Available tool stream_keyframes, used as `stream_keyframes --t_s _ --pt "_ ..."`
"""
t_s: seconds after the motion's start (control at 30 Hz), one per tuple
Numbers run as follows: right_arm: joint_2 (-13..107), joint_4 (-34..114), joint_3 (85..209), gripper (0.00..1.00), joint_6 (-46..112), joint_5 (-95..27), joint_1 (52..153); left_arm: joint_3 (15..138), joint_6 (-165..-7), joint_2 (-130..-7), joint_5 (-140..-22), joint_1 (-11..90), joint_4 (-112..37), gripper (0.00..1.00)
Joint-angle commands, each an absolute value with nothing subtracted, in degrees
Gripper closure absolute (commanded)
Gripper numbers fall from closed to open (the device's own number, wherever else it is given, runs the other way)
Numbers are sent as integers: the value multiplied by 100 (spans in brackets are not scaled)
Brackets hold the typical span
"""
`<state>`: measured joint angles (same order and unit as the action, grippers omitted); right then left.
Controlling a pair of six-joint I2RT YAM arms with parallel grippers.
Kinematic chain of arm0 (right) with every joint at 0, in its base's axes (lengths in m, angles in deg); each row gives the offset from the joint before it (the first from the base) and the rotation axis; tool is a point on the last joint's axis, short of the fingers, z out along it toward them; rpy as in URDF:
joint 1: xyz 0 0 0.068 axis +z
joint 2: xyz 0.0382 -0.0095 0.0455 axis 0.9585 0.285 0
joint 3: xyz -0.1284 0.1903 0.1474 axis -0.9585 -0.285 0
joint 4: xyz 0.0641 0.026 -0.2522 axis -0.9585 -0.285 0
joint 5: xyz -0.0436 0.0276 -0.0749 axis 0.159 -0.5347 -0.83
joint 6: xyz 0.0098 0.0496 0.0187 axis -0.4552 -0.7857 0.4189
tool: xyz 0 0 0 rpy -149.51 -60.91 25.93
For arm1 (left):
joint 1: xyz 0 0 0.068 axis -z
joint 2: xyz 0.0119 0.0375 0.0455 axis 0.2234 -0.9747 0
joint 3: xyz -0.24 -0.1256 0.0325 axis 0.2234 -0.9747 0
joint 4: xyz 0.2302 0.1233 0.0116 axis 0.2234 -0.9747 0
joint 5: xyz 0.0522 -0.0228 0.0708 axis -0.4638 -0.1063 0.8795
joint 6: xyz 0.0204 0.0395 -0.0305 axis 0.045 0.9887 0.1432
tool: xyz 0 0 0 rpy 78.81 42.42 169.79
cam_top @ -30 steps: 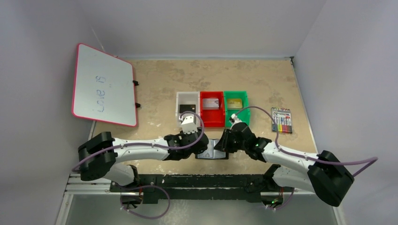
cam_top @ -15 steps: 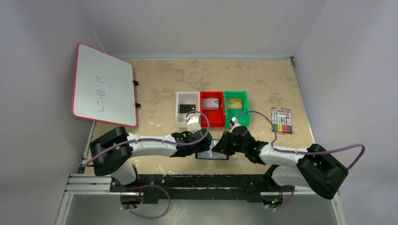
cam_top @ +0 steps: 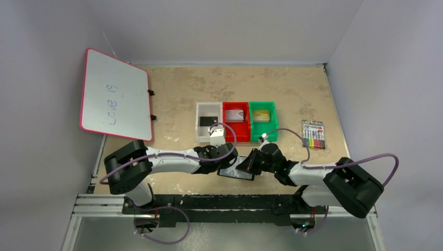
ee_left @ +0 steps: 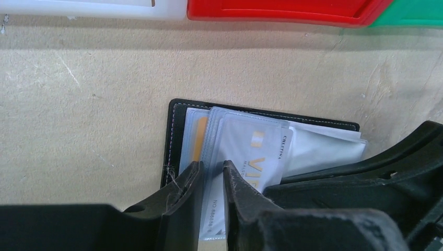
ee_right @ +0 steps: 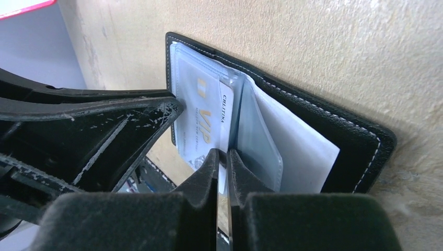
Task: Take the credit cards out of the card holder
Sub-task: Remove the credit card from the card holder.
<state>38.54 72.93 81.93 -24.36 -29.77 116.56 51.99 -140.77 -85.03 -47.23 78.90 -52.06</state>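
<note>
Status: mostly done, not finished. Three cards are out and sorted one per bin: black card in the white bin, silver card in the red bin, gold card in the green bin. The holder lies open and flat on the surface, near the bins on the robot's side, between the two arms. It is not empty. The wrist views show a pale VIP card inside a clear sleeve, and an orange edge tucked beneath it, possibly one more card. The left tool has its fingers close together astride the near edge of that sleeve with a slim gap showing; I cannot tell whether it bites. The right tool has its fingers all but together, pinched on the end of the same sleeve near the holder's fold. Judgement: the step in hand is freeing the VIP card, one side pinning the sleeve while the other draws the card. Left to do: extract it, check the orange one, set down whatever comes out.
</note>
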Motion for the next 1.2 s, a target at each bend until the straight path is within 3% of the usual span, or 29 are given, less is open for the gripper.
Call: stream_keyframes --t_s 0.0,0.53,1.17 --pt "3602 7596 8102 99 -2649 -3052 11671 5171 -14006 -8746 -5044 7945 -5123 83" --pt "2950 6902 7852 100 -2768 -3415 11632 5096 -14185 -8930 -4566 8064 -5419 100" --pt "2280 5460 8139 100 -2431 -3871 11622 5144 -14111 -8944 -4188 8120 -5688 100"
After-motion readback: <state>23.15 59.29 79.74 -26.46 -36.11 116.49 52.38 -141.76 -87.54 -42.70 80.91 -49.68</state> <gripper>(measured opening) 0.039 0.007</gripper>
